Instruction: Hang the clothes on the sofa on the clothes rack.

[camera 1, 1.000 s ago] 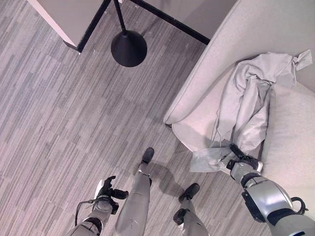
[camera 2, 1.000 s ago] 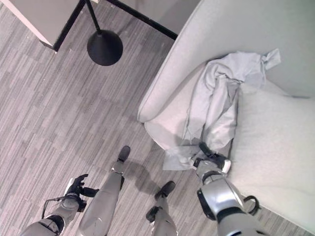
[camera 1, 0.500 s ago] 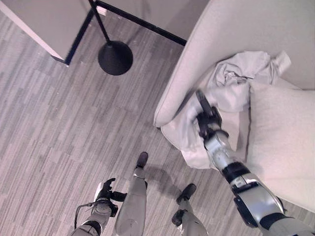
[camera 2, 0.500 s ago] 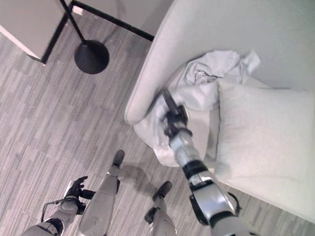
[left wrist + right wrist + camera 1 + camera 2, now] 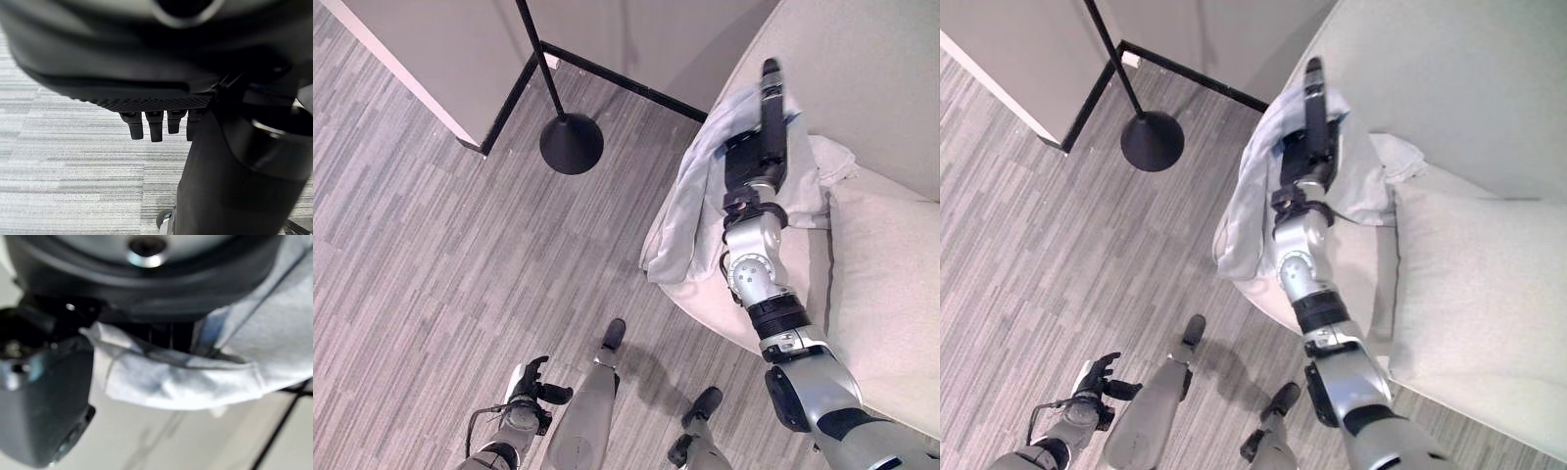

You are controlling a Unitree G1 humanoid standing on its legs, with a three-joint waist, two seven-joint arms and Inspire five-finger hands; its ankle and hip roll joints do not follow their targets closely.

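Left eye view: the right hand (image 5: 759,157) is raised toward 1 o'clock over the sofa (image 5: 891,294), its fingers curled round the pale garment (image 5: 700,196), which drapes off it down the sofa's arm. The rack's black base (image 5: 572,143) sits on the floor at 11 o'clock. The left hand (image 5: 530,384) hangs at 7 o'clock, fingers loosely relaxed, holding nothing.

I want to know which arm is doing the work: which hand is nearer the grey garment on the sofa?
Right. The right hand is raised in the grey garment, cloth bunched across it. The left hand hangs low over the floor, well away.
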